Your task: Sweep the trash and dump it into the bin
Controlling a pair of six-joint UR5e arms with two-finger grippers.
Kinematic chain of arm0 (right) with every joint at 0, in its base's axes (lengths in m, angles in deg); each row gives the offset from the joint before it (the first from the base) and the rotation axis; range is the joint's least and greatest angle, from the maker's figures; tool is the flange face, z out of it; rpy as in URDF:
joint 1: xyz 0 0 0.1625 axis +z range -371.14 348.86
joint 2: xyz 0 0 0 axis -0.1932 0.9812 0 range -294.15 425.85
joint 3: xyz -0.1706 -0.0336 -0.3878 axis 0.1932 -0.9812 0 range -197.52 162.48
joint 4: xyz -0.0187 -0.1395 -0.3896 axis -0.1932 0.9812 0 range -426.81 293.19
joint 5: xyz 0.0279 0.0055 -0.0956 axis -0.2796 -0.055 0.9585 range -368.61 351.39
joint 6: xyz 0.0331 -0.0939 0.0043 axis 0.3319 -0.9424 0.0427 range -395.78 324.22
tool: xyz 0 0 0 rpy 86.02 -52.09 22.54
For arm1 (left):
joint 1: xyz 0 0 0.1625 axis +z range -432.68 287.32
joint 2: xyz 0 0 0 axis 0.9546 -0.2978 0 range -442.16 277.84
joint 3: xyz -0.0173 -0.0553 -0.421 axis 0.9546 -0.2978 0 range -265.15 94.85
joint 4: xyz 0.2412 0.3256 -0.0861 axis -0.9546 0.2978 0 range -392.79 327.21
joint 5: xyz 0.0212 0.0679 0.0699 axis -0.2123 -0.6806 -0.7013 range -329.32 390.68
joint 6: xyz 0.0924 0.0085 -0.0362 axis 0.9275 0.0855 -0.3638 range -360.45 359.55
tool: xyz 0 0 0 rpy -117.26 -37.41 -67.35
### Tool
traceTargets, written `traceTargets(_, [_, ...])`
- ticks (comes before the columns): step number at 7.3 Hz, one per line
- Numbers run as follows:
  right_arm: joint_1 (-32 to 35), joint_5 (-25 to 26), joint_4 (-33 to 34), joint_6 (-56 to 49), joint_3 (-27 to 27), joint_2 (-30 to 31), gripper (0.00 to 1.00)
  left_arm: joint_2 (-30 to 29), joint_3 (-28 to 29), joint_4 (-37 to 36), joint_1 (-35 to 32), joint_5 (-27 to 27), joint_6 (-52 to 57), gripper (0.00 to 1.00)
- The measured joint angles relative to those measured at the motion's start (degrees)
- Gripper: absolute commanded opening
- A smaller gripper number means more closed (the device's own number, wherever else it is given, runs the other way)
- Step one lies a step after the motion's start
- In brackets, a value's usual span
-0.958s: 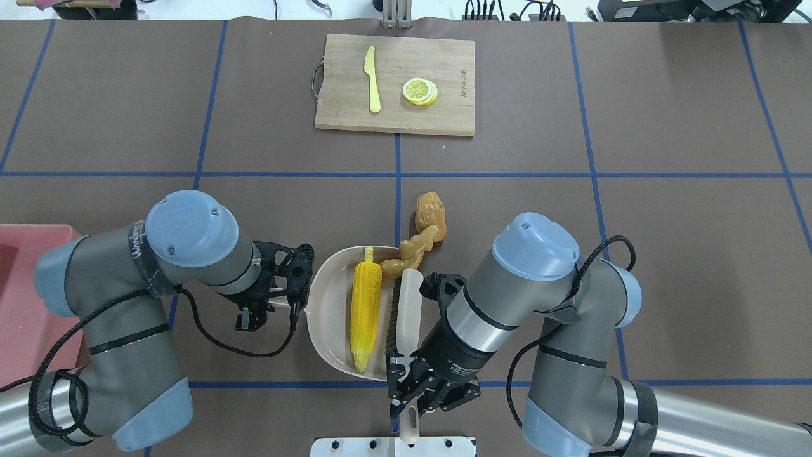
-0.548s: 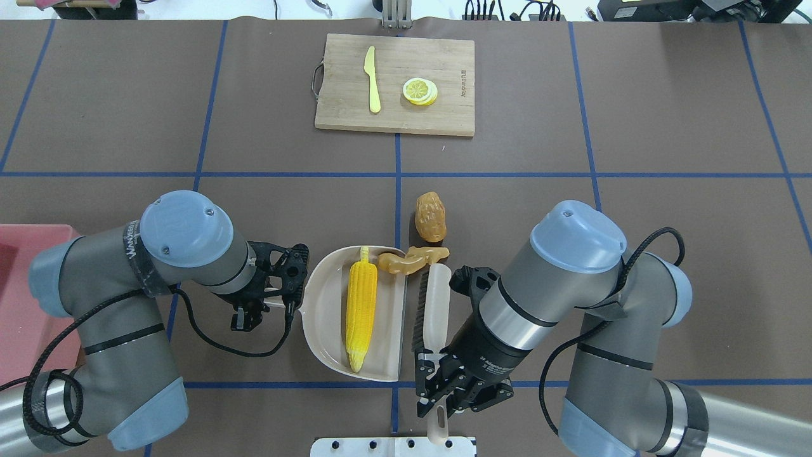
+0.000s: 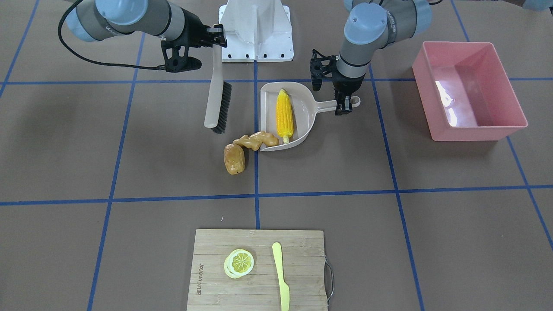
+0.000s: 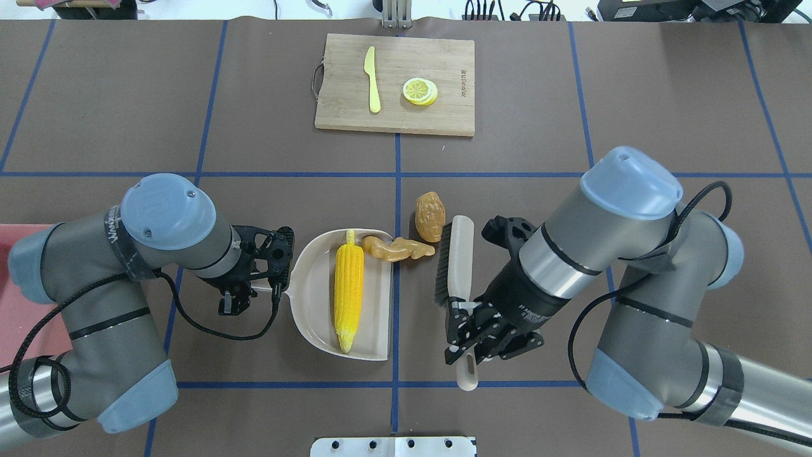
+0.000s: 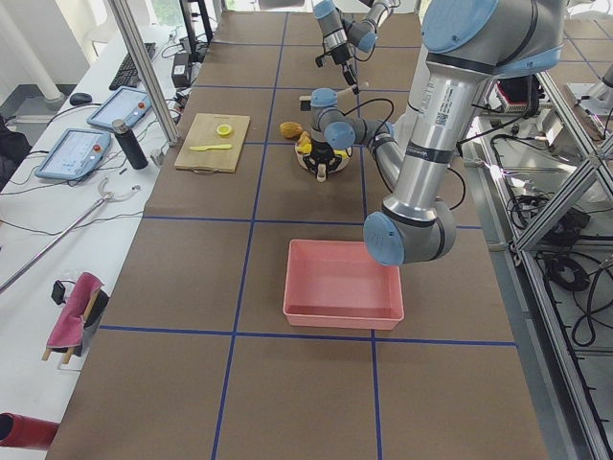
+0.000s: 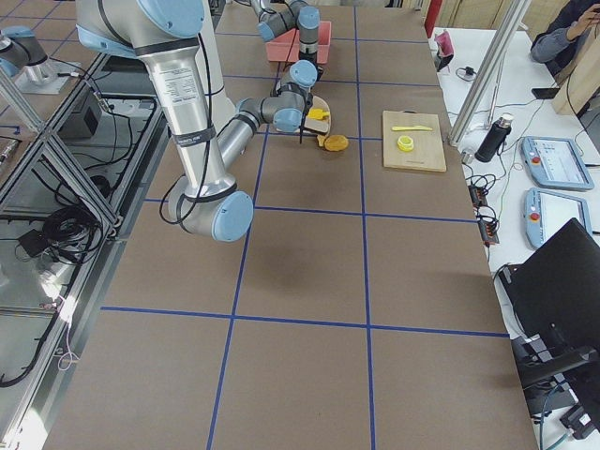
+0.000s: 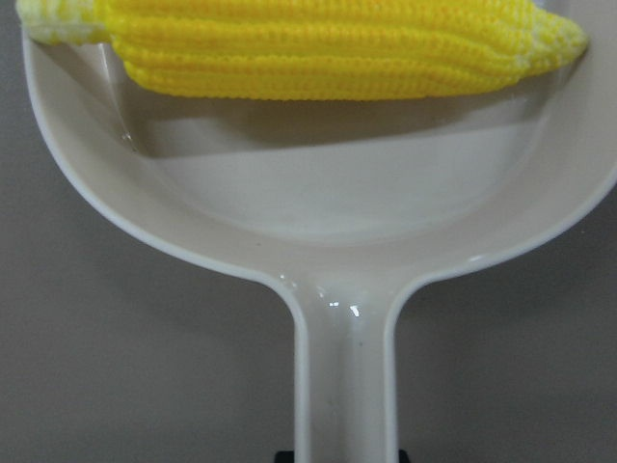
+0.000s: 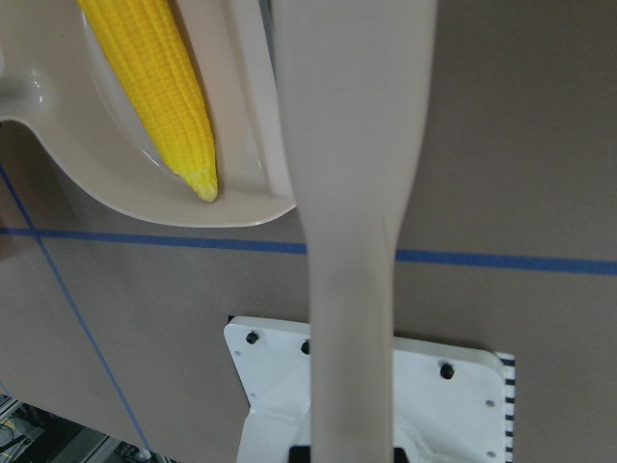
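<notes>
The yellow corn cob lies in the beige dustpan. My left gripper is shut on the dustpan's handle. The tan ginger root lies across the pan's open edge, one end on the lip. The brown potato sits on the table just beyond it. My right gripper is shut on the handle of a beige brush, which stands to the right of the ginger, next to the potato. The pink bin stands beyond the left arm and holds none of the trash.
A wooden cutting board at the table's far side carries a pale yellow knife and a lemon slice. The robot's white base plate is at the near edge. Blue tape lines cross the brown table.
My right arm has carried the brush to the right, out of the dustpan's mouth, to beside the potato. The dustpan and corn have shifted slightly left. The ginger has slid a little.
</notes>
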State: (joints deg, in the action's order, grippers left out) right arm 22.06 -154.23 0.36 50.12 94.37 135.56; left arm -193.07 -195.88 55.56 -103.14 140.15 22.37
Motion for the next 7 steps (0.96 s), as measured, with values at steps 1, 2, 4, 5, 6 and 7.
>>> traceTargets(1, [2.6, -0.5, 0.3, -6.6, -0.4, 1.9, 0.00, 0.0, 0.1, 0.0, -0.6, 0.0, -1.9, 0.00])
traceTargets(2, [4.3, -0.7, 1.3, -12.7, -1.1, 3.2, 0.00, 0.0, 0.2, 0.1, -0.8, 0.0, -3.5, 0.00])
traceTargets(4, [6.4, -0.7, 7.5, -23.7, -1.8, 3.8, 0.00, -0.5, 1.0, 0.1, -0.9, 0.0, -6.4, 0.00])
traceTargets(5, [6.5, -0.6, 10.3, -26.8, -2.1, 3.7, 0.00, -0.8, 1.5, 0.1, -1.0, 0.0, -7.3, 0.00])
traceTargets(6, [5.9, -0.3, 11.5, -28.1, -2.6, 3.6, 0.00, -1.0, 2.0, 0.1, -1.1, 0.1, -7.8, 0.00])
traceTargets(7, [5.3, -0.1, 12.0, -28.6, -3.0, 3.4, 0.00, -1.2, 2.3, 0.1, -1.4, 0.1, -8.1, 0.00])
